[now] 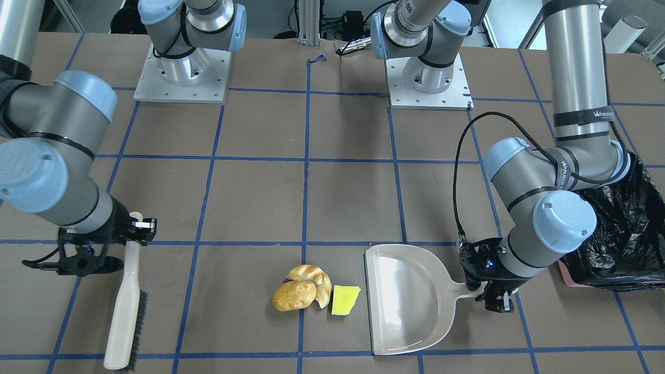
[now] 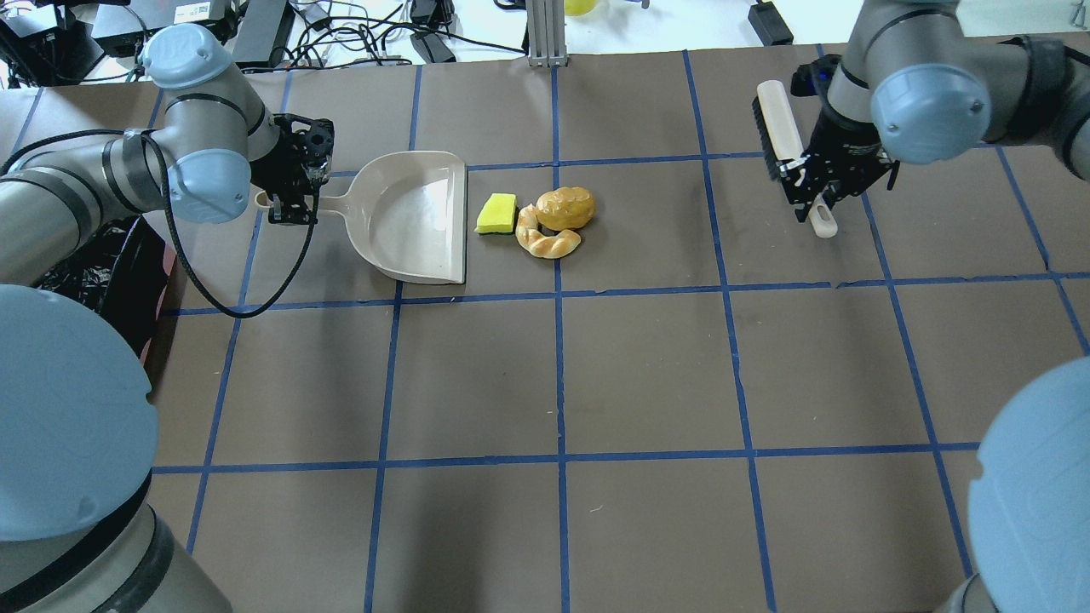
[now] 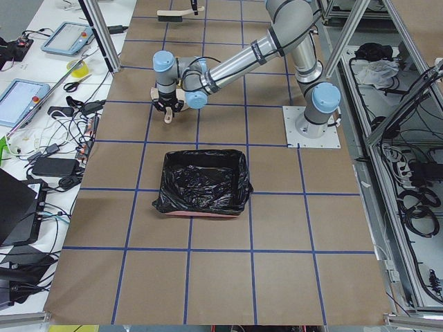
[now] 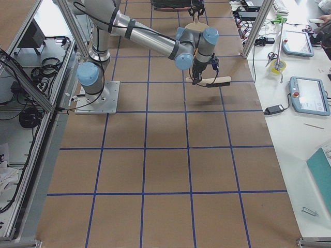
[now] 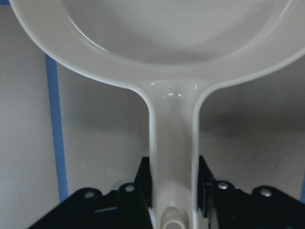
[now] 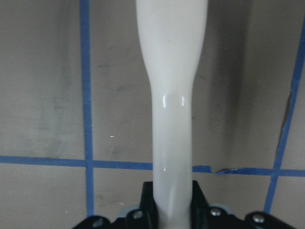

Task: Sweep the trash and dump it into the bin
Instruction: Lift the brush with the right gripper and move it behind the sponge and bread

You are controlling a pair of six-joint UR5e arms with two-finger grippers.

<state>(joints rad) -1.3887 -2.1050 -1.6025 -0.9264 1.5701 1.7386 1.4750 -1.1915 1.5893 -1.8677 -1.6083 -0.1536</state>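
Observation:
The trash lies together on the brown table: a croissant [image 2: 549, 243], a bread roll [image 2: 566, 208] and a yellow sponge block [image 2: 496, 213], also in the front view [image 1: 344, 299]. A beige dustpan [image 2: 417, 217] rests flat with its open edge just beside the sponge. My left gripper [image 2: 289, 200] is shut on the dustpan handle [image 5: 172, 143]. My right gripper [image 2: 809, 183] is shut on the handle [image 6: 171, 119] of a white brush [image 2: 779, 119], well to the right of the trash, bristles facing it. The black-lined bin [image 3: 204, 183] stands behind my left arm.
Blue tape lines grid the table. The two arm bases [image 1: 182, 72] stand at the robot's edge. Cables and devices [image 2: 409, 34] lie past the far edge. Open table lies between the brush and the trash.

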